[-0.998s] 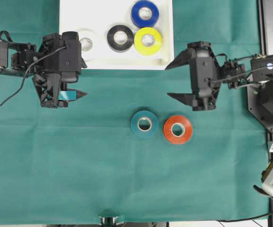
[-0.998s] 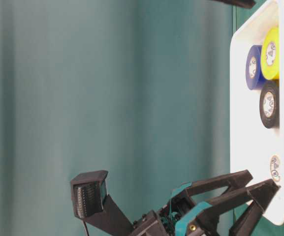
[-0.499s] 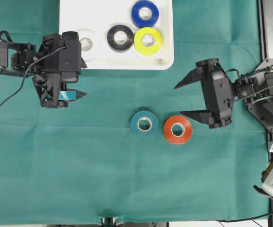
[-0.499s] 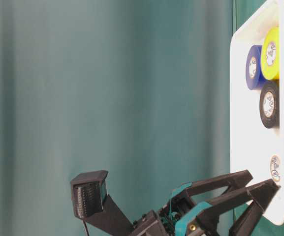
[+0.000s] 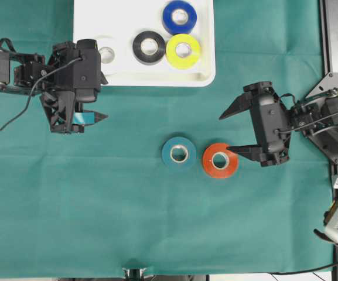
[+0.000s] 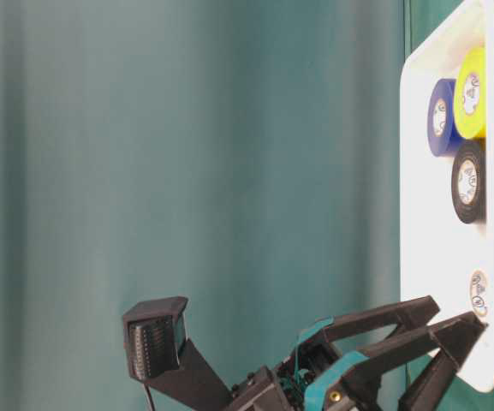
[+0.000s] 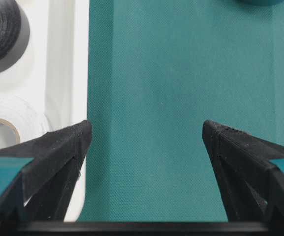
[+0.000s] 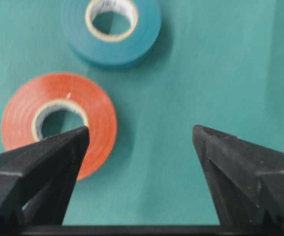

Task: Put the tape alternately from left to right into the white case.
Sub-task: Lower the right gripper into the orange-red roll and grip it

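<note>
We see the left arm reaching in from the left edge of the overhead view, its black wrist level and its left claw (image 5: pixel 96 96) pointing toward the middle, jaws spread wide and holding nothing. In the left wrist view, both fingers (image 7: pixel 53 152) stand far apart, each with a teal pad. The right arm enters from the right edge, its wrist angled slightly toward the lower left. The right claw (image 5: pixel 228 132) is likewise splayed and empty, one finger raised toward the upper left, the other stretched out leftward. In the right wrist view, its bare black fingers (image 8: pixel 43 162) frame a broad gap.
</note>
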`<action>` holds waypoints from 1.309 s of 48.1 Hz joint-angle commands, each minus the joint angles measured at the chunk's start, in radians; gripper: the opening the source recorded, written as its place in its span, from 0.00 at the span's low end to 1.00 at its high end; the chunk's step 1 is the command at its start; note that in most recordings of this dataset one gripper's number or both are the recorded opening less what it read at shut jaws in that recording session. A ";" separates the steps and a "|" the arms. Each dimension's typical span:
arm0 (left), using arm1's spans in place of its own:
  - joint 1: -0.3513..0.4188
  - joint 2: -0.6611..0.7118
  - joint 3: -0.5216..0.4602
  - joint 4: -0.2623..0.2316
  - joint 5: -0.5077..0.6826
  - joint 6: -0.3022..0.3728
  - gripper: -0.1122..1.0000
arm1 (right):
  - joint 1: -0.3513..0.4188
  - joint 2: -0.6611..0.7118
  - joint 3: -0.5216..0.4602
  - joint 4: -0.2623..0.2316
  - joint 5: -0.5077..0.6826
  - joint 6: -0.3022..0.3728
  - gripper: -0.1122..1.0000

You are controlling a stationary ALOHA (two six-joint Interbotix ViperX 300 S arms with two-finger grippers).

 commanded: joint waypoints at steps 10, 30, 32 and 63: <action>-0.003 -0.005 -0.015 -0.002 -0.009 0.000 0.99 | 0.038 0.097 -0.057 0.003 0.035 0.067 0.84; -0.003 -0.005 -0.011 -0.003 -0.009 0.000 0.99 | 0.052 0.222 -0.123 0.003 0.048 0.074 0.84; -0.002 -0.005 -0.009 -0.003 -0.009 0.000 0.99 | 0.052 0.232 -0.129 0.003 0.049 0.074 0.84; -0.003 -0.005 -0.009 -0.003 -0.009 0.000 0.99 | 0.052 0.285 -0.155 0.003 0.063 0.074 0.70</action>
